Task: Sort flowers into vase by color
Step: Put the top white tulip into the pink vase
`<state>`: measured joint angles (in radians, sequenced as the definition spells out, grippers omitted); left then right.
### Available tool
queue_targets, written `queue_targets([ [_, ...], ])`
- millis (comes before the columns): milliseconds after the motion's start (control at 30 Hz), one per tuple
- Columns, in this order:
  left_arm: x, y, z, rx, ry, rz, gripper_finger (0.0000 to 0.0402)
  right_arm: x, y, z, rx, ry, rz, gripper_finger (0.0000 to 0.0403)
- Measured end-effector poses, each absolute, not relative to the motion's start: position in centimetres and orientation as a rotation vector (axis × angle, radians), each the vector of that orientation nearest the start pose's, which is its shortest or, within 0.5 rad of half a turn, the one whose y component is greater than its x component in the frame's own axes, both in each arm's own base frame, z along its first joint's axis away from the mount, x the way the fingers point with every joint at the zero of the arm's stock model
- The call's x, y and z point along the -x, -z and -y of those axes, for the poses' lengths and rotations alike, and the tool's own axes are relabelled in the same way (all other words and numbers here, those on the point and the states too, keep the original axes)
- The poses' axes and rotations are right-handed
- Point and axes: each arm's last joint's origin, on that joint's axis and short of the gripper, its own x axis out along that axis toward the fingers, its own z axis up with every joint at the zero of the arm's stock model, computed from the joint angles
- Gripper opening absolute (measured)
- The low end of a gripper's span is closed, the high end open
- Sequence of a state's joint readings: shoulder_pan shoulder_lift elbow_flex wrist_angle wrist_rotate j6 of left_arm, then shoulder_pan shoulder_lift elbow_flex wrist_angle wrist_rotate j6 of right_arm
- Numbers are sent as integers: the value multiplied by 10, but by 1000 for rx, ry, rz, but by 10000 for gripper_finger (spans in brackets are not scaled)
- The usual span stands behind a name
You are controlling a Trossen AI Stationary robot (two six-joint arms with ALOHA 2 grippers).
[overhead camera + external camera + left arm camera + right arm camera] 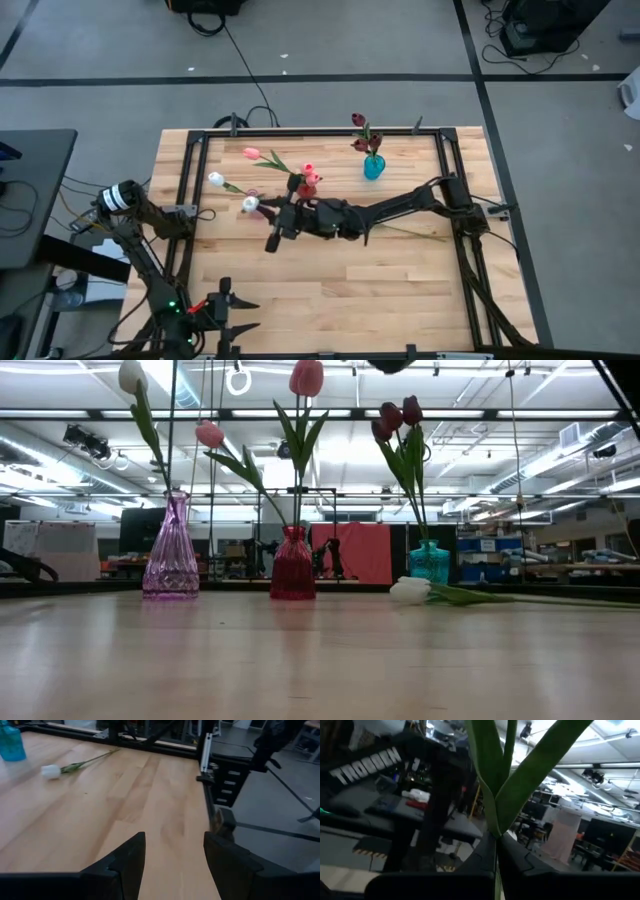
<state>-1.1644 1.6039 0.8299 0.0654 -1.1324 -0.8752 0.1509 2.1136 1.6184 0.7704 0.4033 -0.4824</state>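
Note:
My right gripper [268,213] reaches across the table's middle and is shut on a flower's green stem and leaves [492,795]; its head is out of the wrist view. Close by stand a purple vase [170,550] with a white tulip [131,375] and a red vase [293,565] with pink tulips [307,376]. A teal vase [430,563] farther right holds maroon tulips [398,418]. One white tulip [50,771] lies flat on the table in front of the teal vase. My left gripper [175,840] waits open at the near left, with nothing between its fingers. My right gripper pinches the flower's stem between its two shut fingers, right where two long leaves fork from it [495,832]. Stem and leaves rise out of the fingers, clear of the table. The head's colour and the stem's lower end do not show.
A black metal frame [190,190] runs around the wooden table top. The near half of the table [350,290] is bare wood. The lying tulip's stem [420,233] passes under my right arm.

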Motion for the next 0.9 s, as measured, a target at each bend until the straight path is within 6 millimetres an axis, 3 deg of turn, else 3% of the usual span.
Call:
queue_targets([
  [200, -136, -188, 277, 229, -61, -264, 206, -492, -286, -46, 402, 334, 183, 13],
  [400, -134, -189, 277, 223, -76, -244, 206, -492, -284, -41, 392, 353, 157, 12],
  [700, -134, -189, 277, 222, -80, -241, 206, -497, -268, -9, 157, 346, 36, 12],
  [900, -134, -189, 277, 202, -79, -240, 206, -497, -258, 5, 105, 352, -52, 12],
])
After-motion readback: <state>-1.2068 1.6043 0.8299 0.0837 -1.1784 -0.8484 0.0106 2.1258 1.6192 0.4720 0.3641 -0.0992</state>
